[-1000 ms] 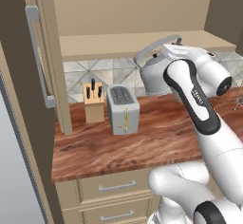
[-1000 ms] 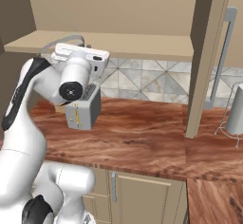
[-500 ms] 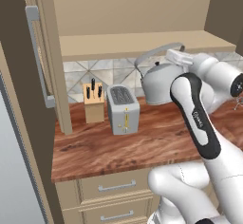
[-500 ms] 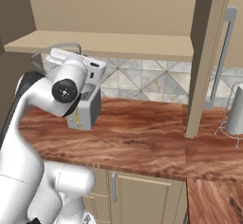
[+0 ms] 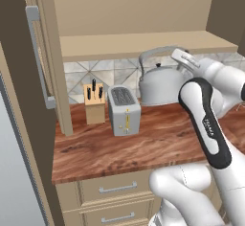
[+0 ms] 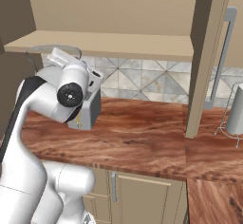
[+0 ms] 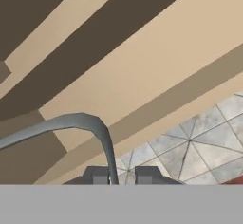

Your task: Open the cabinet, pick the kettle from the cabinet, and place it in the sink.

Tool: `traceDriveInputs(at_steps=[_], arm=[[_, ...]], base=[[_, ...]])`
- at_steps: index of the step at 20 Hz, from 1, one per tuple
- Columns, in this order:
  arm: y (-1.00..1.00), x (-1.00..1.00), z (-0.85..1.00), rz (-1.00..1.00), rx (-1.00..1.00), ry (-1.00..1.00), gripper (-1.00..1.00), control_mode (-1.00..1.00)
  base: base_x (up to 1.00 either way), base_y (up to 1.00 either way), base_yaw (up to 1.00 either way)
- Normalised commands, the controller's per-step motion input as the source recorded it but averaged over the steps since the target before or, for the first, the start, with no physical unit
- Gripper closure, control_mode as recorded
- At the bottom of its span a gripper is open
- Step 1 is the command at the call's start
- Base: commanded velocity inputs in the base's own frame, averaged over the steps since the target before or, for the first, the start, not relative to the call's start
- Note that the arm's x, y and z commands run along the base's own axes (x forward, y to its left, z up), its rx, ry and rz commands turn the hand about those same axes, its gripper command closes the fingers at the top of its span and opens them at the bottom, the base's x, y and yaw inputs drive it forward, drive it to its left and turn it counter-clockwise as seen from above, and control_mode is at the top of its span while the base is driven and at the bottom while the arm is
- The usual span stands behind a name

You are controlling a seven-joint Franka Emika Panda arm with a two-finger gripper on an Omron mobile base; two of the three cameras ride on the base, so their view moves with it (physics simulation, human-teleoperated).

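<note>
Left base view: the kettle (image 5: pixel 160 84) hangs in the air in front of the tiled backsplash (image 5: pixel 76 76), below the cabinet (image 5: pixel 143 43) shelf and above the wooden counter (image 5: pixel 119 143), not resting on either. Its arched handle rises to the right, where the gripper (image 5: pixel 181 56) meets it at the far end of the white arm. Both cabinet doors stand open — the left door (image 5: pixel 28 100) with its long silver bar handle fills the left edge.

On the counter, a toaster (image 5: pixel 124 110) stands just left of and below the kettle, and a knife block (image 5: pixel 94 103) stands beside the toaster, nearer the door. Drawers (image 5: pixel 115 187) with short handles sit under the counter edge.

Hand view: the two dark fingertips (image 7: pixel 99 175) are drawn close with the thin grey handle bar (image 7: pixel 90 126) passing between them — pinched on the kettle's handle. Beige cabinet underside and grey tiles lie beyond.

Right base view: the arm hides most of the kettle; the right door (image 6: pixel 209 61) juts forward, and a grey cylinder (image 6: pixel 236 110) stands at the far right.
</note>
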Motion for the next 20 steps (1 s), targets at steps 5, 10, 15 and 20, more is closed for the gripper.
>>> traceDriveInputs(at_steps=[5,10,15,20], arm=[[0.12,0.05,-0.21,0.06,0.25,-0.01,1.00,-1.00],[0.15,0.13,-0.14,0.06,0.13,-0.07,1.00,-1.00],[0.12,0.17,-0.03,0.06,0.02,-0.05,1.00,-1.00],[0.04,0.15,-0.01,0.03,0.00,0.00,1.00,-1.00]], base=[[0.00,0.00,0.00],[0.00,0.00,0.00],[0.00,0.00,0.00],[0.00,0.00,0.00]])
